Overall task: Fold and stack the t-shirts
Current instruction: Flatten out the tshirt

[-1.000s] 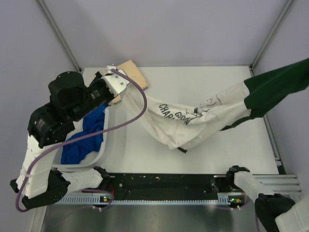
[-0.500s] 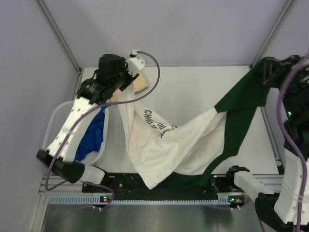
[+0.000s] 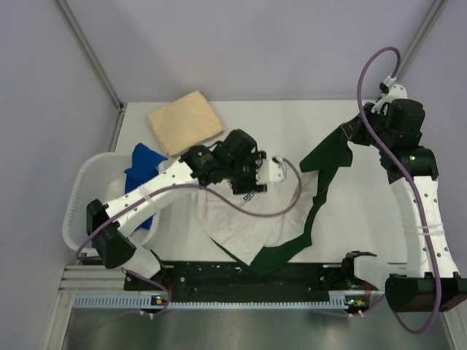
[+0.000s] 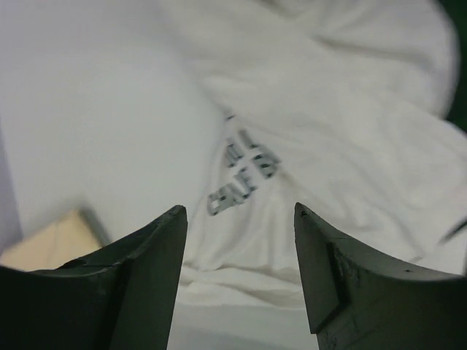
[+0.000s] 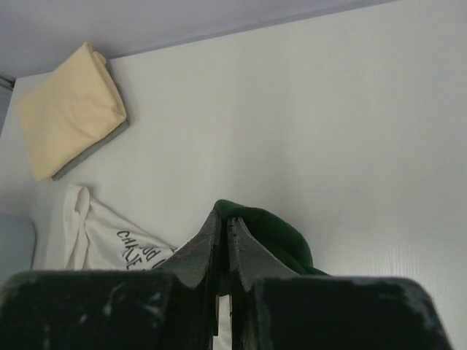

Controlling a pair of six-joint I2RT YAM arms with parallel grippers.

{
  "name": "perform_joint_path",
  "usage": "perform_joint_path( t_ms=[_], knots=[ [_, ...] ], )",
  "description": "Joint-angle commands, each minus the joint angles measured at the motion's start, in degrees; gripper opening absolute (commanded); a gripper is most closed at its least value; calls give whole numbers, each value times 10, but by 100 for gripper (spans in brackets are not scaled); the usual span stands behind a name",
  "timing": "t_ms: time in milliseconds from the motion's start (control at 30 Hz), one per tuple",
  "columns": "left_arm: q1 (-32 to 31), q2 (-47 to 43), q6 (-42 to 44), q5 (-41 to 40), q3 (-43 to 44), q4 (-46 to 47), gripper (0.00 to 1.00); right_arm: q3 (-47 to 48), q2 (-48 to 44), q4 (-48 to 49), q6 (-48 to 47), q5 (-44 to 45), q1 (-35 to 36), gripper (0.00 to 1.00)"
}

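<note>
White t-shirt [image 3: 233, 222] with dark green sleeves: crumpled at frame centre, its lower edge reaching toward bottom centre. The long axis runs diagonally, from the green sleeve [image 3: 328, 157] lifted at upper right down to lower centre.

Left gripper [image 4: 241, 211]: fingers wide apart with nothing between them. It hovers over the printed part, so the white body lies directly below it.

Right gripper [image 5: 222, 217]: jaws pressed nearly together, pinching the green sleeve and holding that end raised.

Judgement: the left arm is nearer the free white body, so a second grasp would be a straight drop.

Count:
- white-and-green shirt: 1
- tan t-shirt [image 3: 184, 122]: 1, folded, upper left
- blue cloth [image 3: 144, 164]: 1 heap at the basket [image 3: 73, 211], number of shirts not discernible
- basket: 1
</note>
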Motion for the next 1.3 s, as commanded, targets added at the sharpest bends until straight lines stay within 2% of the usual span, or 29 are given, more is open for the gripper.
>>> perform_joint_path(
  t_ms=[0, 133, 233, 333, 400, 800, 867, 900, 933, 1033, 1067, 1267],
  knots=[
    [-111, -28, 56, 158, -87, -100, 64, -3, -25, 58, 7, -9, -2, 0],
    [-205, 8, 51, 155, -161, -90, 64, -9, -26, 59, 7, -9, -2, 0],
    [-243, 36, 19, 159, -178, -55, 64, -13, -32, 59, 5, -4, -2, 0],
    [-249, 72, -10, 179, -179, -15, 62, -16, -34, 59, 1, 0, -3, 0],
    [-252, 87, -18, 161, -186, 8, 62, -18, -35, 59, 1, 0, -2, 0],
    [-264, 124, -2, 126, -231, 53, 54, -21, -38, 59, -9, 7, -2, 0],
    [-264, 123, 1, 118, -233, 54, 49, -20, -38, 60, -11, 8, -2, 0],
    [-264, 123, 2, 110, -234, 57, 42, -21, -38, 59, -11, 8, -2, 0],
    [-263, 123, 3, 101, -234, 57, 29, -20, -38, 60, -12, 8, -3, 0],
    [-260, 117, 3, 95, -233, 54, 4, -20, -39, 59, -14, 11, -2, 0],
    [-258, 116, 3, 99, -233, 55, 0, -20, -39, 59, -14, 12, -2, 0],
    [-234, 97, -3, 92, -212, 40, 0, -16, -44, 58, -19, 16, -2, 0]
  ],
)
